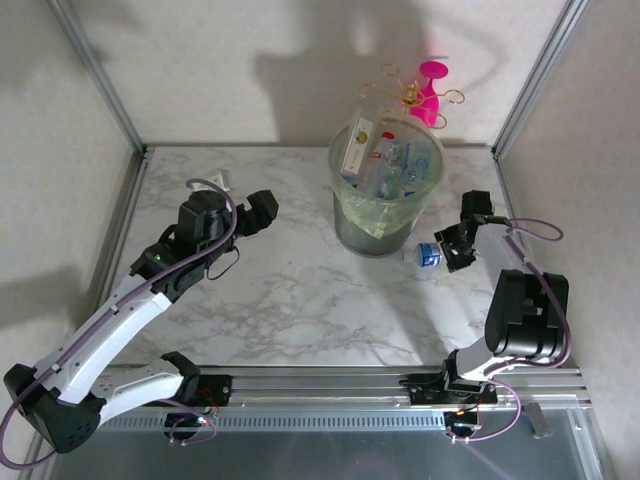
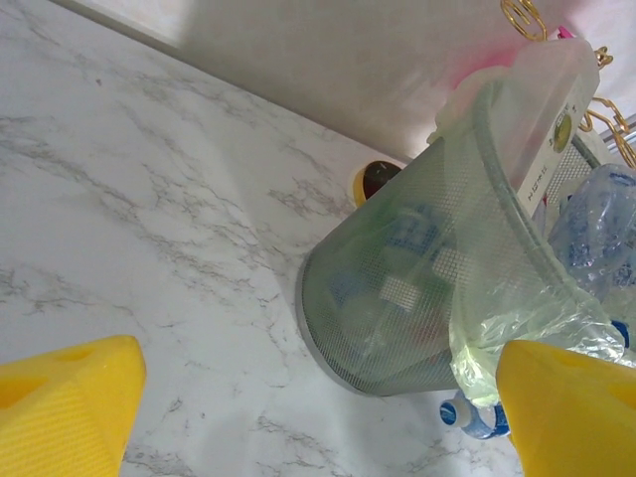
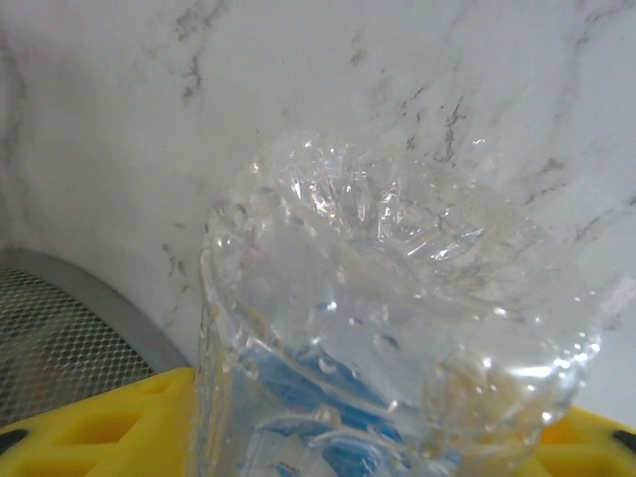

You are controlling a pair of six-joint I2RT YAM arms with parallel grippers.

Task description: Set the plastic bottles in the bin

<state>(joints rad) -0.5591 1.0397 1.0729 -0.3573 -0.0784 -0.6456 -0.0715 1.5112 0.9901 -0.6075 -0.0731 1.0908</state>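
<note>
Bin (image 1: 386, 228): upright at the back of the marble tabletop (image 1: 290, 300), bag-lined, heaped with plastic bottles (image 1: 385, 165) to the rim; left claw (image 1: 266, 214): spread wide, empty, over the tabletop left of the bin, well apart from it; right claw (image 1: 447, 253): closed on a clear blue-labelled bottle (image 1: 428, 255), low, just right of the bin's base; pink-and-gold ornament (image 1: 428, 90): behind the bin.
</note>
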